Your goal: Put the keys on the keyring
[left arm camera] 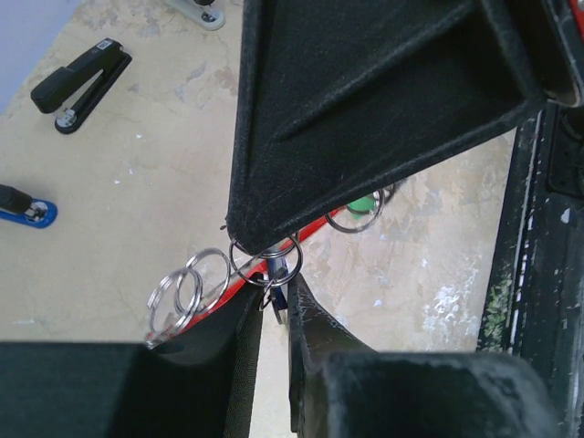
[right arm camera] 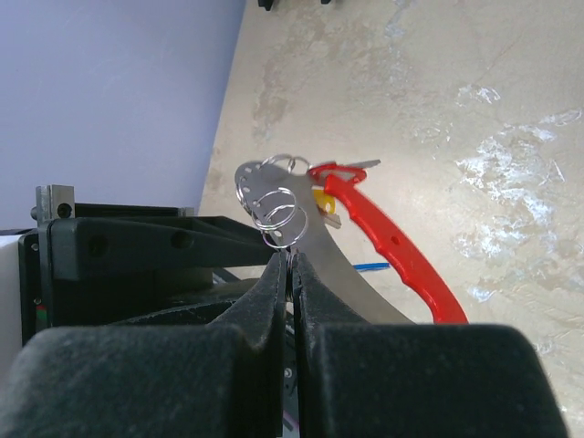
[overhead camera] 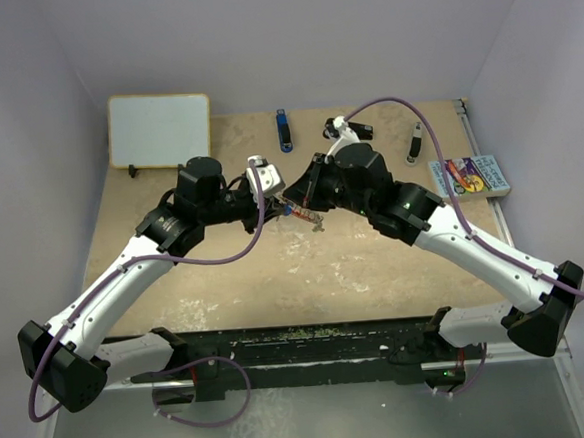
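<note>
Both grippers meet above the middle of the table, the left gripper point(overhead camera: 281, 194) beside the right gripper point(overhead camera: 306, 192). The keyring hangs between them: a red crescent clip point(right arm camera: 394, 245) with linked silver rings point(right arm camera: 275, 206). The right gripper point(right arm camera: 291, 259) is shut on one silver ring. In the left wrist view, the left gripper point(left arm camera: 276, 297) is closing on a small blue-tagged key point(left arm camera: 275, 274) at the fingertips. The red clip point(left arm camera: 226, 286) passes behind them. A yellow tag point(right arm camera: 322, 201) and a green tag point(left arm camera: 363, 203) hang on the clip. The right gripper's finger point(left arm camera: 365, 100) hides much of it.
A whiteboard point(overhead camera: 158, 129) stands at the back left. A blue-and-black stapler point(overhead camera: 283, 131), a black stapler point(overhead camera: 358, 129) and a dark pen-like object point(overhead camera: 416, 143) lie along the back. A colourful book point(overhead camera: 469, 178) is at the right. The black stapler also shows in the left wrist view point(left arm camera: 82, 80).
</note>
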Robot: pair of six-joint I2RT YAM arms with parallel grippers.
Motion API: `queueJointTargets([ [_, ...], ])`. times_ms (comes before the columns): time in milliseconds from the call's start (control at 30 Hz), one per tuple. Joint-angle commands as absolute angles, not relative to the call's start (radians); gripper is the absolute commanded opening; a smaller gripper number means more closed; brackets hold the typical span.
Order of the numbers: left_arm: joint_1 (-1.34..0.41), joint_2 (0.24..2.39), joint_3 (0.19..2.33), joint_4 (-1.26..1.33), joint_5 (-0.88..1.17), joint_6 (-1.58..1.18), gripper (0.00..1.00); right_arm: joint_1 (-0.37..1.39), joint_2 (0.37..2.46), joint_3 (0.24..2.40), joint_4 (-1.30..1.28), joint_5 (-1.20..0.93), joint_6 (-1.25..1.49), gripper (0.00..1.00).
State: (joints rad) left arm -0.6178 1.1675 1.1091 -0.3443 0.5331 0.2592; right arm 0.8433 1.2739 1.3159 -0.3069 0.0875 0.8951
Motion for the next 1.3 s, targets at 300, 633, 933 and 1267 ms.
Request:
queueJointTargets([
  [300, -0.623, 1.144, 1.163, -0.346, 0.573, 0.298, 0.04, 0.848, 1.243, 1.322, -0.233, 0.106, 0.91, 0.0],
  [633, -0.622, 1.159, 1.278, -0.527, 0.61, 0.308, 0.04, 0.848, 1.239, 1.3, -0.282, 0.184, 0.897, 0.0],
  [933, -0.623, 1.217, 1.386, -0.661, 0.636, 0.322, 0.04, 0.848, 1.227, 1.286, -0.3, 0.212, 0.885, 0.0],
  [1267, -0.623, 1.302, 1.505, -0.854, 0.655, 0.391, 0.04, 0.848, 1.183, 1.266, -0.285, 0.196, 0.897, 0.0],
])
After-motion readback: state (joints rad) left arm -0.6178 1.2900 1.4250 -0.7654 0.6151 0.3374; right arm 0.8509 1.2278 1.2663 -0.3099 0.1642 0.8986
